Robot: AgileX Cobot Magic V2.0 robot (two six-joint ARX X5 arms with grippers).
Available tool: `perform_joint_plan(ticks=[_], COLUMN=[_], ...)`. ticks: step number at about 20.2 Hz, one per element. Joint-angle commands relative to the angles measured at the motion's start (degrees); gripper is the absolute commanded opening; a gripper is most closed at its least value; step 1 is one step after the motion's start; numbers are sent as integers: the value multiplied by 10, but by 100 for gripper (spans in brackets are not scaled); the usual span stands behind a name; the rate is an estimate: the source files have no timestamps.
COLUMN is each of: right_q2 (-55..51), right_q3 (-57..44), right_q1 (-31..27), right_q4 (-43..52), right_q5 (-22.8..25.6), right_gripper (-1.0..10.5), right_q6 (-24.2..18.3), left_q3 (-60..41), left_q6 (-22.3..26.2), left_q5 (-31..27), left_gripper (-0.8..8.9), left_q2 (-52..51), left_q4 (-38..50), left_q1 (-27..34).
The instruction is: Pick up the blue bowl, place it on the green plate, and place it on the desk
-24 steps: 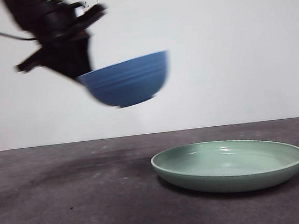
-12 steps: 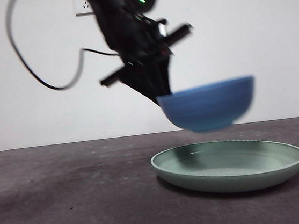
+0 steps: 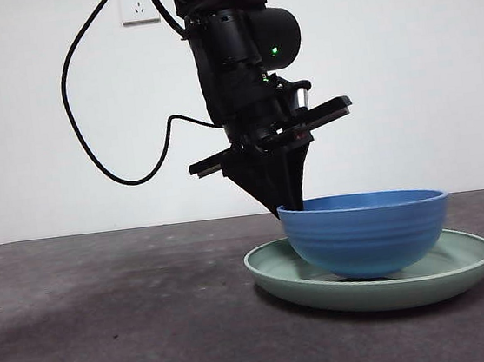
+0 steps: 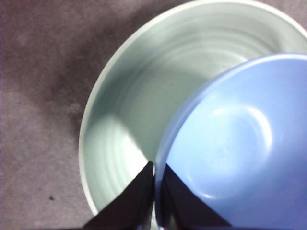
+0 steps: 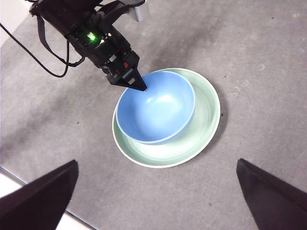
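Front view: one bowl (image 3: 366,232), one plate (image 3: 461,265), one working arm.
Bowl: blue, upright, resting inside the green plate, off-centre toward the left gripper's side.
Plate: sits flat on the dark grey table (image 3: 110,327).
Left gripper (image 4: 154,191): pinching the bowl's rim, one jaw inside, one outside.
Right gripper (image 5: 153,191): jaws spread wide, high above the table, holding nothing.
Change: a second ago the bowl hung in the air beside the plate; it has since come down into it.
Surroundings: black cable (image 3: 99,118) loops behind the arm; wall socket (image 3: 137,2) above.

Blue bowl (image 5: 156,108) on green plate (image 5: 204,127)
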Motion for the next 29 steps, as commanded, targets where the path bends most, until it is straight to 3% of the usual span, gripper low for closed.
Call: perform_joint_plan(ticks=[1, 5, 7, 10, 12, 19, 29], right_q2=[3, 3, 3, 3, 3, 3, 4], right_q3=[11, 11, 11, 11, 11, 11, 11], right_q1=[2, 2, 2, 2, 2, 2, 2], right_q4=[3, 3, 3, 3, 3, 3, 24], right_q5=[1, 1, 1, 1, 1, 2, 2], right_gripper=[550, 550, 550, 550, 550, 550, 550], right_q6=[-8, -8, -8, -8, -8, -8, -8], left_q3=[19, 19, 19, 30, 51, 161, 162], left_q6=[10, 10, 10, 9, 13, 68, 86], left_q5=[-6, -6, -6, -6, -6, -6, -7], left_gripper=[19, 53, 125, 409, 525, 535, 531], left_q2=[20, 20, 20, 20, 20, -14, -156], left_q4=[3, 18, 30, 27, -1, -138, -242], left_q1=[-3, -2, -1, 2, 8, 31, 37])
